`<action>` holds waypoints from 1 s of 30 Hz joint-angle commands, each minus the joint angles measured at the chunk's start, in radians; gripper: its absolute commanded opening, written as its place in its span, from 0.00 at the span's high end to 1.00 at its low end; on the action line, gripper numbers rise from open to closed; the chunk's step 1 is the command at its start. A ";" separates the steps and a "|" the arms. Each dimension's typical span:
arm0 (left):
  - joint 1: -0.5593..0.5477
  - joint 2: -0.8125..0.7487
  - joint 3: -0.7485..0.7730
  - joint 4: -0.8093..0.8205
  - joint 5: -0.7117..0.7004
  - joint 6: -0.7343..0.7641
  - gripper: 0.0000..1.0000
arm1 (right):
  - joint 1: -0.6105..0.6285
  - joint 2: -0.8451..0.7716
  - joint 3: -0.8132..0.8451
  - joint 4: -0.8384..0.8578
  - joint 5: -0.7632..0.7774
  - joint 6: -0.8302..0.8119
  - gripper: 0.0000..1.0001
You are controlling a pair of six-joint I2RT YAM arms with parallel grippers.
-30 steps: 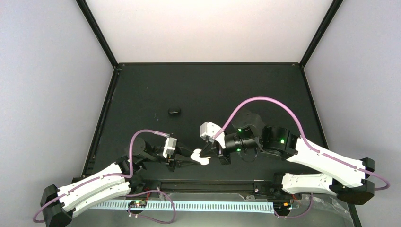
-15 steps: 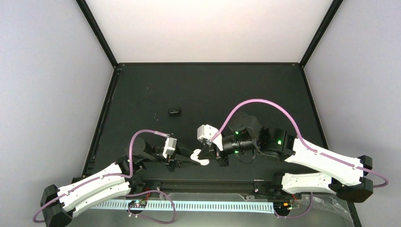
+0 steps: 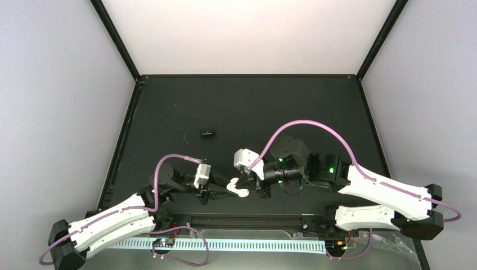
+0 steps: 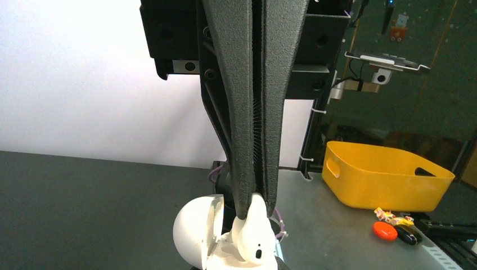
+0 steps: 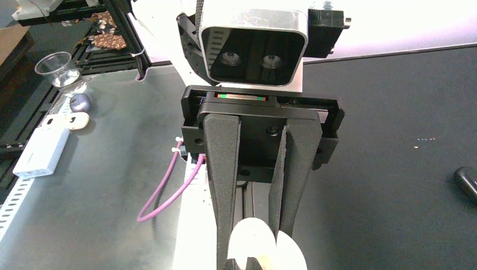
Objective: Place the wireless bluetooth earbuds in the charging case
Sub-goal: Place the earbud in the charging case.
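The white charging case point(image 3: 241, 189) stands open near the table's front edge, between both grippers. My right gripper point(image 3: 248, 183) is shut on one half of it; in the right wrist view point(image 5: 253, 246) the fingers clamp one white half point(image 5: 251, 239), and the other half point(image 5: 291, 253) lies outside the right finger. My left gripper point(image 3: 229, 190) is shut on a glossy white earbud point(image 4: 257, 233). It holds the bud tip-down in the case's base point(image 4: 233, 260), beside the raised lid point(image 4: 194, 236). The other white bud and the black buds are not visible.
A small black oval object point(image 3: 207, 133) lies on the black mat behind the left gripper; it also shows at the right edge of the right wrist view point(image 5: 467, 183). A yellow bin point(image 4: 382, 174) and small clutter sit off the table. The black front rail point(image 3: 247, 216) runs just below the case.
My right arm has shifted slightly left and toward the front edge, still holding the case. The left arm and its earbud have barely moved.
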 commanded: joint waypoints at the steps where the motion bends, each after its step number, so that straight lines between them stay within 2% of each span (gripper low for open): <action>1: -0.006 -0.012 0.046 0.024 0.013 0.011 0.98 | 0.020 0.010 -0.008 -0.007 0.038 -0.017 0.99; 12: -0.006 -0.013 0.044 0.024 0.003 0.011 0.98 | 0.025 0.008 -0.010 -0.010 0.093 -0.002 0.99; 30: -0.006 -0.016 0.048 0.025 -0.016 0.013 0.98 | 0.041 0.027 0.007 -0.025 0.081 0.006 0.97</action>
